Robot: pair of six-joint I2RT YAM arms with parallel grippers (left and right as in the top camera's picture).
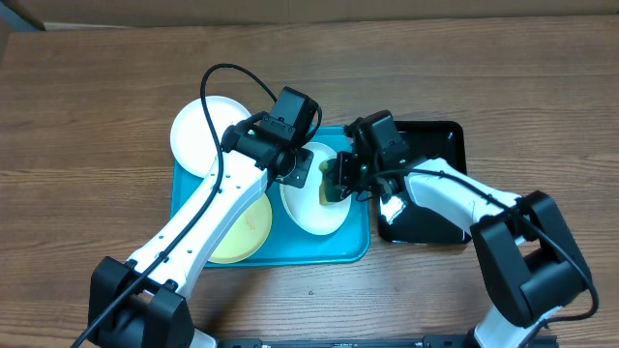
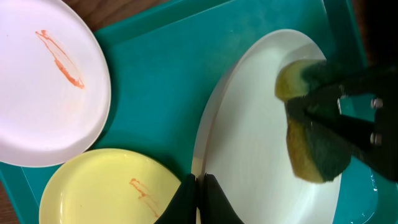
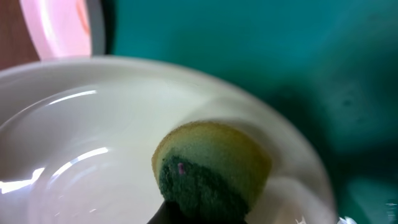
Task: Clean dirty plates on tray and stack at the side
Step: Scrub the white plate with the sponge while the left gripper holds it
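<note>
On the cyan tray a white plate stands tilted. My left gripper is shut on its left rim. My right gripper is shut on a yellow-and-green sponge, which presses on the plate's face. That face looks free of smears where it shows. A pale yellow plate with an orange-brown smear lies flat on the tray, partly under my left arm. Another white plate, also smeared, rests at the tray's far left corner and overhangs its rim.
A glossy black tray lies just right of the cyan tray, under my right arm. Bare wooden table surrounds both trays. A black cable loops above the left wrist.
</note>
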